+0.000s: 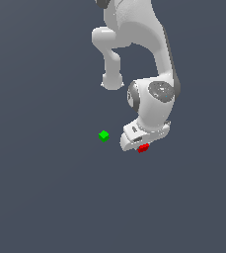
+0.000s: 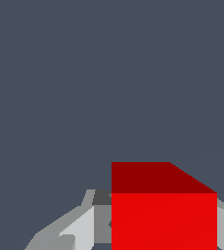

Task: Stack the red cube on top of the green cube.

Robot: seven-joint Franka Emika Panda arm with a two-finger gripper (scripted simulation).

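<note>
The arm (image 1: 149,59) reaches down from the upper part of the exterior view, with its white gripper (image 1: 140,144) at the lower end of the wrist. The red cube (image 1: 143,147) sits directly under the gripper body, and only a small part of it shows past the white housing. In the wrist view the red cube (image 2: 163,215) fills the space between the two fingers (image 2: 79,229), with grey finger surfaces visible on both sides of it and lying against its faces. The jaws are therefore closed to the width of the cube and grip it. Whether the cube rests on the floor (image 1: 45,188) or is raised off it cannot be determined from either view. The green cube (image 1: 103,136) stands alone on the floor toward the exterior view's left of the gripper, near it but clearly apart, with bare floor between the two cubes. The green cube does not appear in the wrist view.
</note>
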